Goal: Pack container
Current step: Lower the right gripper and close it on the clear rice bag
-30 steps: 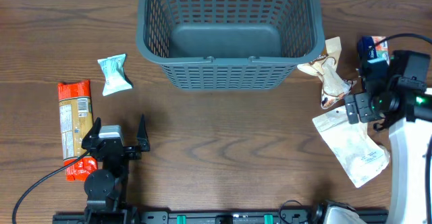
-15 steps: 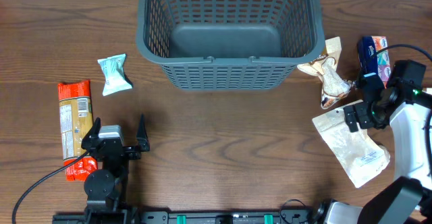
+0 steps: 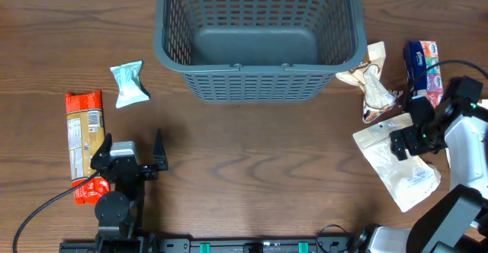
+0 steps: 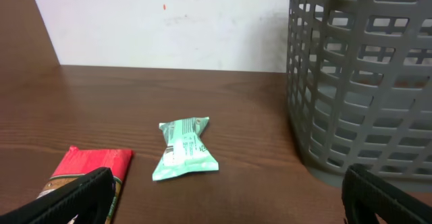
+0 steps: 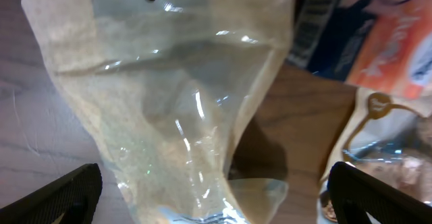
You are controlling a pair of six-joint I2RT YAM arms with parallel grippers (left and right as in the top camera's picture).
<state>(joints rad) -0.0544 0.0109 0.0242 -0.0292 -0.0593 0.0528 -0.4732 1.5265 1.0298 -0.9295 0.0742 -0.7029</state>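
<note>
The dark grey slotted container (image 3: pixel 259 85) stands at the back centre, with nothing showing inside; its wall shows in the left wrist view (image 4: pixel 364 82). My left gripper (image 3: pixel 132 141) is open and empty at the front left, between a red bar packet (image 3: pixel 84 131) and bare table. A small teal packet (image 3: pixel 130 84) lies ahead of it (image 4: pixel 185 150). My right gripper (image 3: pixel 412 127) is open over the top end of a beige see-through pouch (image 3: pixel 396 165). In the right wrist view the pouch (image 5: pixel 169 102) lies between the spread fingers of that gripper (image 5: pixel 216 204).
A brown see-through snack packet (image 3: pixel 374 85) and a blue-and-orange packet (image 3: pixel 423 62) lie right of the container, close to my right gripper. The red packet's end shows by my left finger (image 4: pixel 88 170). A white wall stands behind the table.
My right gripper has moved down and slightly toward the front, over the pouch's top end. The left arm and all packets have not moved.
</note>
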